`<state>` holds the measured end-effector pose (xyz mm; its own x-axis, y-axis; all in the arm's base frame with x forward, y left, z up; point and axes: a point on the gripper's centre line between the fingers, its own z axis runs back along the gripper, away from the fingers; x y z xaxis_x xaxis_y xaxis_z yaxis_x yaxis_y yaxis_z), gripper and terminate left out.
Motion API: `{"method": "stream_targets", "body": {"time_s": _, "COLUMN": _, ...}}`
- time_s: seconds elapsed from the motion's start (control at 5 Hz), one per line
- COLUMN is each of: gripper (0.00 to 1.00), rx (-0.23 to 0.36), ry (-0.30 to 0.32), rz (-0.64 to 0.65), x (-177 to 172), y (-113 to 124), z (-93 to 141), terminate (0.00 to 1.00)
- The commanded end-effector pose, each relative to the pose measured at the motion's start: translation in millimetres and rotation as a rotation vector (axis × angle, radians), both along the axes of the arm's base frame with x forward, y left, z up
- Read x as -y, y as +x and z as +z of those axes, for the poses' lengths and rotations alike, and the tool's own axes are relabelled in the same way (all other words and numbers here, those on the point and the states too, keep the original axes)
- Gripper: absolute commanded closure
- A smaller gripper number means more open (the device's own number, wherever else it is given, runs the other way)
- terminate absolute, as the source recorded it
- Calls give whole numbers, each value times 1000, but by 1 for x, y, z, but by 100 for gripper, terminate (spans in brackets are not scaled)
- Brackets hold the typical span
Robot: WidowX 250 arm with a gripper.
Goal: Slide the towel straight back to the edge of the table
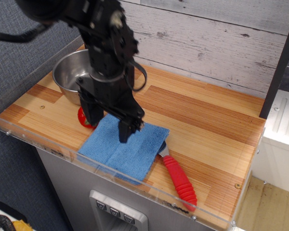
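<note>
One gripper [108, 126] hangs over the blue towel [121, 147], its fingers spread apart, one near the cloth's middle. Lying at the table's [202, 120] near edge, the towel sits directly beneath, so the push should run toward the far plank wall.

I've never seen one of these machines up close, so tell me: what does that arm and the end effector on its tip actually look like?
The arm is black all over, built from chunky, boxy segments with rounded joints. A thin black cable loops out beside it. The end effector is also black, ending in two flat, narrow fingers. No markings or labels are readable; part of the arm is blurred.
</note>
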<state>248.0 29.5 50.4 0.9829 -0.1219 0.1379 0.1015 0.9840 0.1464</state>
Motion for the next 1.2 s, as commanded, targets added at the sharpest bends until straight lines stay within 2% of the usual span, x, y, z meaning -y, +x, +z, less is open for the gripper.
{"method": "stream_targets", "body": {"time_s": 0.0, "gripper": 0, "rx": 1, "ry": 45, "rz": -10, "x": 5, "y": 5, "z": -18, "terminate": 0}}
{"method": "stream_targets", "body": {"time_s": 0.2, "gripper": 0, "rx": -42, "ry": 27, "rz": -4, "x": 4, "y": 3, "z": -38, "terminate": 0}}
{"method": "stream_targets", "body": {"time_s": 0.4, "gripper": 0, "rx": -59, "ry": -13, "rz": 14, "x": 1, "y": 4, "z": -47, "terminate": 0}}
{"method": "stream_targets", "body": {"time_s": 0.6, "gripper": 0, "rx": -67, "ry": -16, "rz": 20, "x": 0, "y": 6, "z": -49, "terminate": 0}}
{"method": "stream_targets", "body": {"time_s": 0.8, "gripper": 0, "rx": -57, "ry": 13, "rz": 9, "x": 0, "y": 14, "z": -48, "terminate": 0}}
{"method": "stream_targets", "body": {"time_s": 1.0, "gripper": 0, "rx": -38, "ry": 36, "rz": 5, "x": 3, "y": 31, "z": -41, "terminate": 0}}
